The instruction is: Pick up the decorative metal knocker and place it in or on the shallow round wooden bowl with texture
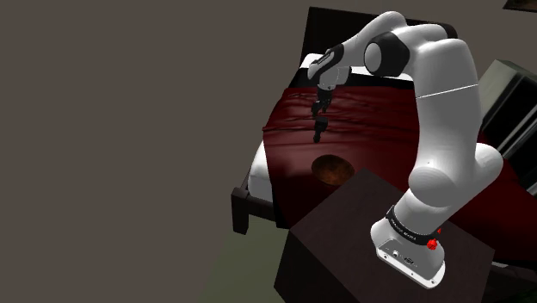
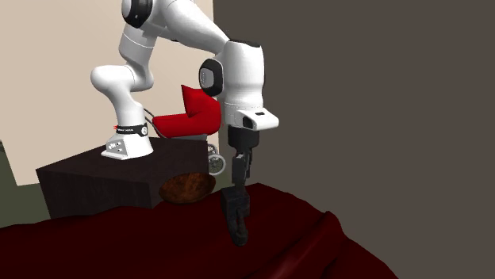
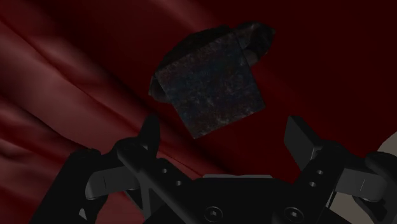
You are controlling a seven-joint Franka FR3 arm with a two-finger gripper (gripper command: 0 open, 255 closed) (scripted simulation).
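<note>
The knocker (image 2: 235,212) is a dark, mottled metal piece standing upright on the dark red bed cover (image 2: 119,246). My gripper (image 2: 240,182) hangs straight above it, pointing down, fingertips near its top. In the wrist view the knocker's square block (image 3: 210,89) lies just beyond the gripper (image 3: 226,137), whose black fingers (image 3: 150,130) are open, wider than the block and not touching it. The shallow brown round bowl (image 1: 332,169) rests on the cover between the knocker (image 1: 317,125) and the stand; it also shows as the bowl (image 2: 188,189) by the stand's corner.
The dark box stand (image 1: 344,250) carries the arm's base beside the bed. The bed has a white side (image 1: 256,176) and a dark headboard (image 1: 331,26). A red pram (image 2: 190,119) stands behind the stand. A grey wall (image 2: 357,79) rises behind the bed.
</note>
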